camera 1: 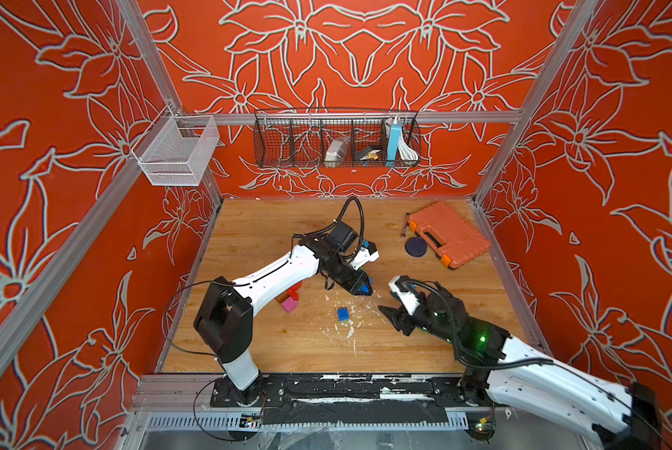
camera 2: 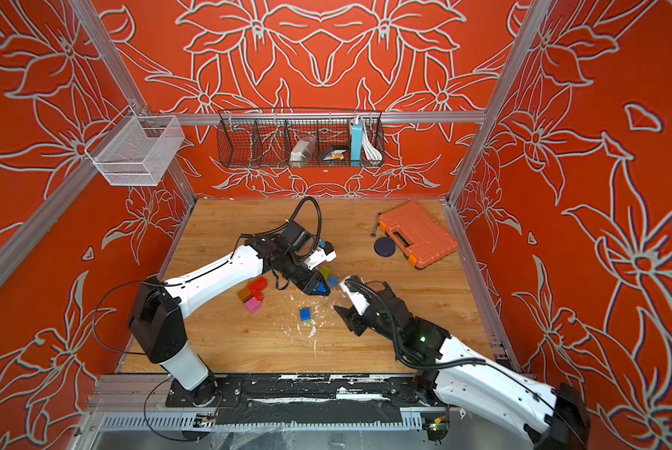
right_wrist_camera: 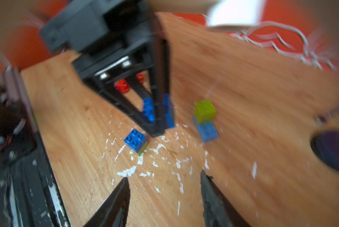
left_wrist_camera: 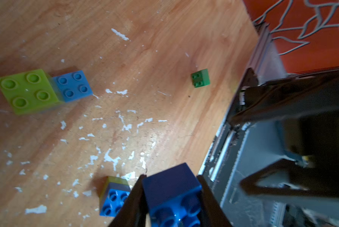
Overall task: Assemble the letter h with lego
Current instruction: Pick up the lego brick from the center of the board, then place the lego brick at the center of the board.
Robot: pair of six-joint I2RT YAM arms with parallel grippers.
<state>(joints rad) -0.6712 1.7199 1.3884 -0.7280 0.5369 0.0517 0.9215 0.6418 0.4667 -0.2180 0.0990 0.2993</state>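
Now your left claw [camera 1: 366, 290], nearest the little stack [camera 1: 343, 315], pinches a blue brick [left_wrist_camera: 170, 188]. Your right claw [right_wrist_camera: 164, 175] hangs open, empty.

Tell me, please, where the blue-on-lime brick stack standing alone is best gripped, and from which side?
Grip the blue-on-lime stack across two opposite flat side walls, spanning the seam so both bricks lift together. Come straight down: it stands upright, studs up, nothing touching its sides. The left hand looks nearest.
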